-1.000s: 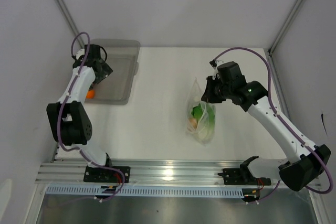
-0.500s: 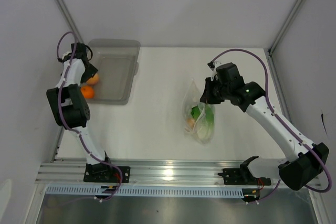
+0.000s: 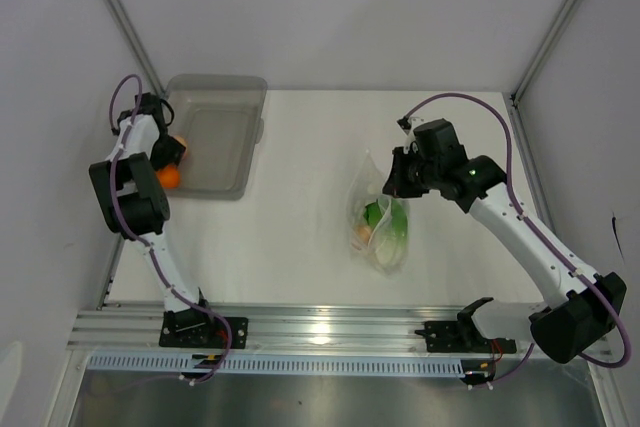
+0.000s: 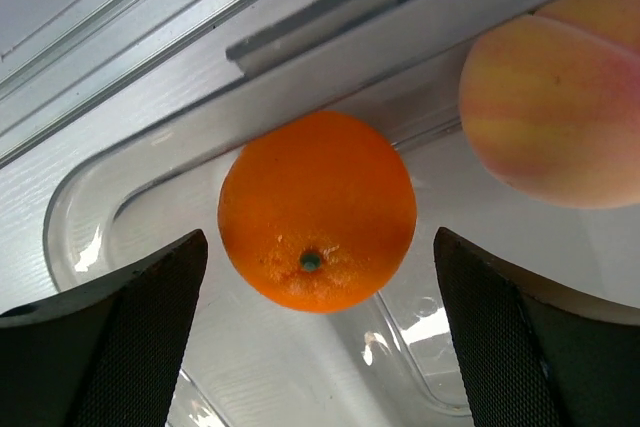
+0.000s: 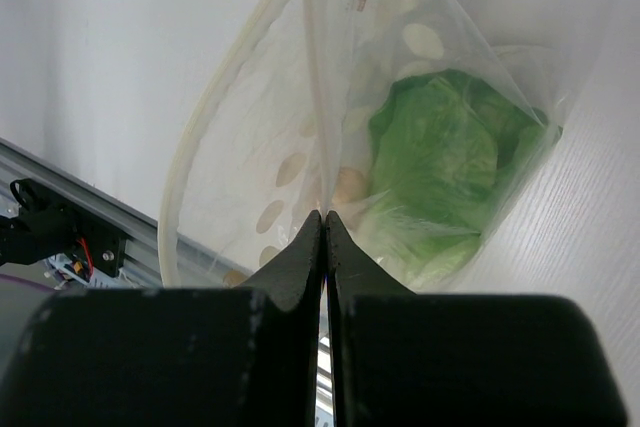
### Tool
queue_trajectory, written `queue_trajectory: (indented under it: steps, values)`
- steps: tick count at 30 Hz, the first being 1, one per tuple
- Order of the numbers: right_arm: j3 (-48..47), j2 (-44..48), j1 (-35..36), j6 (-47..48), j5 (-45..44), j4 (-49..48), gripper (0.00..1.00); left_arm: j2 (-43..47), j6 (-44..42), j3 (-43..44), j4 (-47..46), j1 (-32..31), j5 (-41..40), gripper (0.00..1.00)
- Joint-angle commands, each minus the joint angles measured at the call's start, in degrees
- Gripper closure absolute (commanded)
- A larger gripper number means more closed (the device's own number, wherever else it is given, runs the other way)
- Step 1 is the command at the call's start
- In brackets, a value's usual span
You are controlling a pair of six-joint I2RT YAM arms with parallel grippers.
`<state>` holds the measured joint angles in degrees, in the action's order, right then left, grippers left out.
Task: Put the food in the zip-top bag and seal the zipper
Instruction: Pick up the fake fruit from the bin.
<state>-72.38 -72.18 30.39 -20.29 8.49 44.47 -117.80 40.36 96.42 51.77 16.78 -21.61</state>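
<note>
One orange fruit lies between the spread fingers of the left gripper, ungrasped. The right gripper is pinched together on the rim of the zip-top bag, lettuce just beyond. Next, I reckon: close on the fruit.

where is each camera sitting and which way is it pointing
Top external: above and behind the bases, looking down on the table; both arms show.
Left wrist: on the left arm, facing an orange at the grey bin's corner; open left jaws frame it.
Right wrist: on the right arm, looking into the zip-top bag at the lettuce; shut right jaws pinch the bag's rim.
Shared: bag and lettuce appear in top external and right wrist.
</note>
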Motion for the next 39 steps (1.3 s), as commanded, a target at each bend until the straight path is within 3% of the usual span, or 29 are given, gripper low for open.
queue_trajectory:
  steps: [1,15,20,27,34,39]
  values:
    - [-0.2,1.1,-0.5,1.1,0.8,-1.0,1.0,-0.9,1.9,0.1,0.7,1.6,1.3,0.05]
    - [-0.3,0.8,-0.9,0.6,1.5,-1.1,1.0,-4.3,2.4,2.0,1.6,3.0,5.4,0.09]
    - [-0.8,1.1,-0.8,0.3,1.4,-0.5,1.0,-3.8,1.9,2.2,1.1,3.1,6.1,0.21]
    - [-2.2,1.5,-0.2,-1.0,0.5,0.6,1.0,-1.9,1.3,0.8,0.2,3.0,7.9,0.51]
    - [-2.6,0.7,-0.3,-1.7,-0.5,1.2,1.0,4.8,2.0,-4.7,-4.1,2.5,15.4,0.57]
    - [-2.7,0.1,-0.4,-2.5,-1.0,1.1,1.0,9.6,2.7,-6.9,-5.4,-0.6,20.5,0.56]
